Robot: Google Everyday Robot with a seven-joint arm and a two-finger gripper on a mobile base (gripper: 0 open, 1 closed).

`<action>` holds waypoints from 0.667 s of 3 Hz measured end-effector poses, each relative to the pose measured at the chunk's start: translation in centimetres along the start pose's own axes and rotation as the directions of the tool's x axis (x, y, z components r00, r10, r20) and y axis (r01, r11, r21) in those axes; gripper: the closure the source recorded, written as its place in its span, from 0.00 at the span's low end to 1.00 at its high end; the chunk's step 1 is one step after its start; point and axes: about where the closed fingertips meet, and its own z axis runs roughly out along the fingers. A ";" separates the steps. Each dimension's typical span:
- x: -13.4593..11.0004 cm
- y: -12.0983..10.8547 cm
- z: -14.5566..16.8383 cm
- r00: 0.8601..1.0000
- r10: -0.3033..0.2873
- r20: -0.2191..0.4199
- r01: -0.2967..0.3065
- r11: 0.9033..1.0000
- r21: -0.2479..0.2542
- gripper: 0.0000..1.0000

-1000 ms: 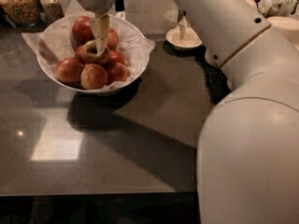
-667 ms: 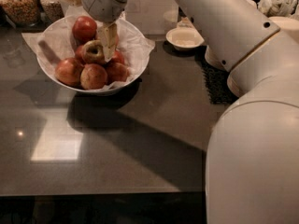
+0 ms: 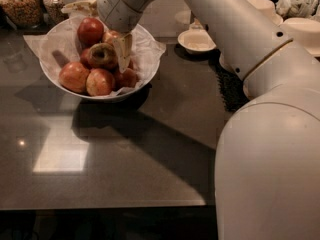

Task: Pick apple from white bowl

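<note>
At the counter's left edge, jars (image 3: pixel 20 4): 2 stood behind everything else, well apart from our work.
white bowl (image 3: pixel 100 97): it sat where it had been 1 second before, its paper lining crumpled over the rim.
red apples (image 3: pixel 74 76): we counted at least 4 deeper red ones packed around and under the target, none visibly shifted.
apple (image 3: pixel 102 55): the yellow-green one lay on top of the pile near the bowl's middle, its dimple turned toward us. It had barely moved in 1 second.
gripper (image 3: pixel 120 54): it had swung from over the apple to the apple's right side, and its pale tip touched the skin.
jaws: they were wide apart, not clamped on the apple.
meaning: we judged the grasp was still being lined up and the lift out of the bowl had not yet begun.
arm (image 3: pixel 235 29): it had come a little lower, still reaching past the small bowl (image 3: pixel 196 40).
</note>
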 end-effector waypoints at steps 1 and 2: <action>0.0 0.0 0.0 1.000 0.000 0.000 0.000 1.000 0.000 0.00; 0.2 0.0 0.7 1.000 0.010 0.030 -0.008 0.998 -0.065 0.00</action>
